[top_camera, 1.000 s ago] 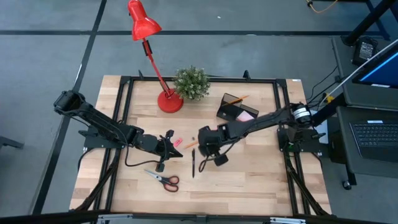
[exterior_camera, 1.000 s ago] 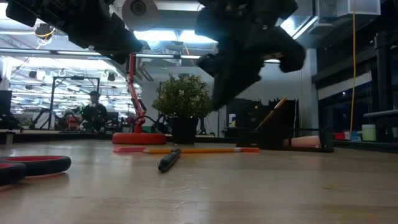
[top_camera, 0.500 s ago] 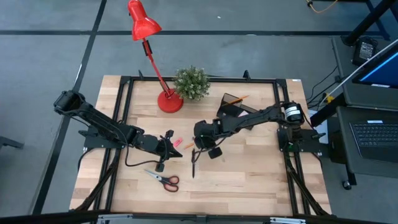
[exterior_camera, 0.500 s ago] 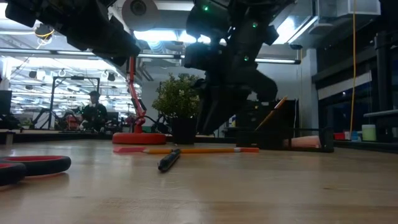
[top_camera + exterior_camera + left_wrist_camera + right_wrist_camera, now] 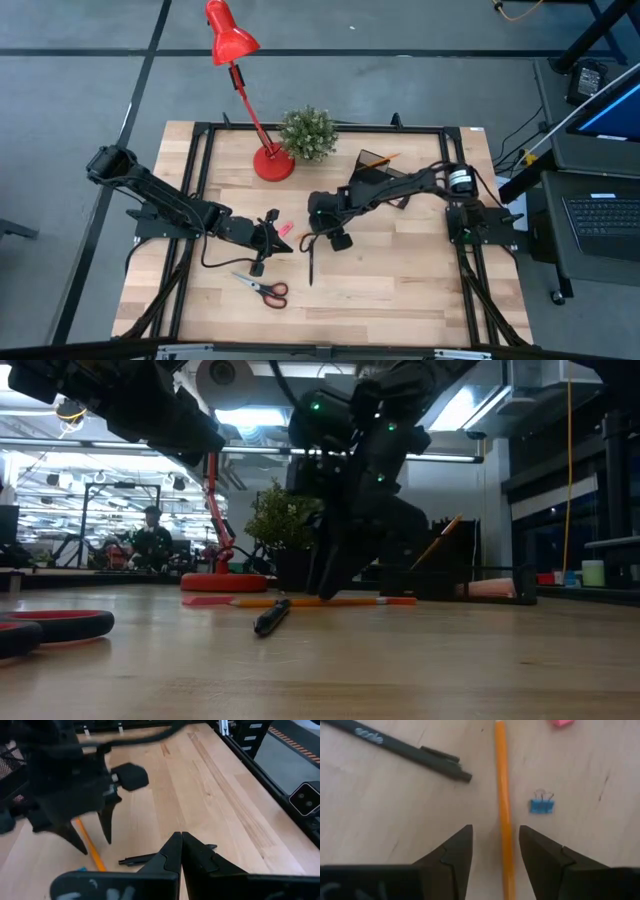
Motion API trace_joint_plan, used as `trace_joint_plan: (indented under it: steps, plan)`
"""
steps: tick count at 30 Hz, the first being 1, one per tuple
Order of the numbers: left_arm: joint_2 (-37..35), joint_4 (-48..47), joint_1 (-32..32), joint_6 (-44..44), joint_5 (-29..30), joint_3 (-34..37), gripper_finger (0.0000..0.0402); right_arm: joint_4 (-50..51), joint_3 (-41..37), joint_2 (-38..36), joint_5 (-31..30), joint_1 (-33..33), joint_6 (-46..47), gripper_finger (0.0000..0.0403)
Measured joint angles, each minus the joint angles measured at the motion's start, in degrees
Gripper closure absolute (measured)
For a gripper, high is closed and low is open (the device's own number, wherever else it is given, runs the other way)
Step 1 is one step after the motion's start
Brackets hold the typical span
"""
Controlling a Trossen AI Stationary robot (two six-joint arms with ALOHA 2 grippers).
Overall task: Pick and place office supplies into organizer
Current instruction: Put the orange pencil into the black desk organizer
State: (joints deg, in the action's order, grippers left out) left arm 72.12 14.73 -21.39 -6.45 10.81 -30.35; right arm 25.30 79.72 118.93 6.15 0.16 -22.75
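An orange pencil [image 5: 503, 795] lies flat on the wooden table, and my right gripper [image 5: 496, 834] stands open over it, pointing down, one finger on each side of the shaft and low over the table [image 5: 330, 585]. A black pen [image 5: 405, 749] lies beside the pencil, toward the near edge [image 5: 310, 265]. A small blue binder clip [image 5: 541, 805] and a pink eraser [image 5: 283, 228] lie on the pencil's other side. My left gripper [image 5: 180, 842] is shut and holds nothing, just left of these things [image 5: 278, 238]. The black organizer [image 5: 372, 175] stands at the far right with a pencil and a pink pad in it.
Red-and-black-handled scissors [image 5: 266, 290] lie toward the near edge. A red desk lamp [image 5: 270, 163] and a green potted plant [image 5: 307, 133] stand at the far edge. Bare wood stretches to the near right. A person sits in the room beyond the table [image 5: 150, 535].
My right gripper has moved toward the table's left and far edge, come down over the orange pencil, and opened its fingers so that they straddle the shaft. The pencil and pen lie where they were.
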Motion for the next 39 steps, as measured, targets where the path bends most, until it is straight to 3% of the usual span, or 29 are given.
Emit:
trace_joint_plan:
  steps: [9, 30, 39]
  plan:
    - [0.0, 0.0, 0.0, 0.19, 0.0, 0.0, 0.0398, 6.32, 6.27, 6.18, 0.9, -1.16, -0.03, 0.024]
    - [0.0, -0.01, 0.0, 0.17, 0.0, 0.0, 0.0398, 7.35, 6.14, 6.61, 0.17, -1.05, 0.09, 0.0241]
    - [0.0, -0.29, -0.35, 1.2, -0.83, 0.0, 0.0398, 7.7, 6.14, 6.61, 0.16, -1.03, 0.17, 0.0289]
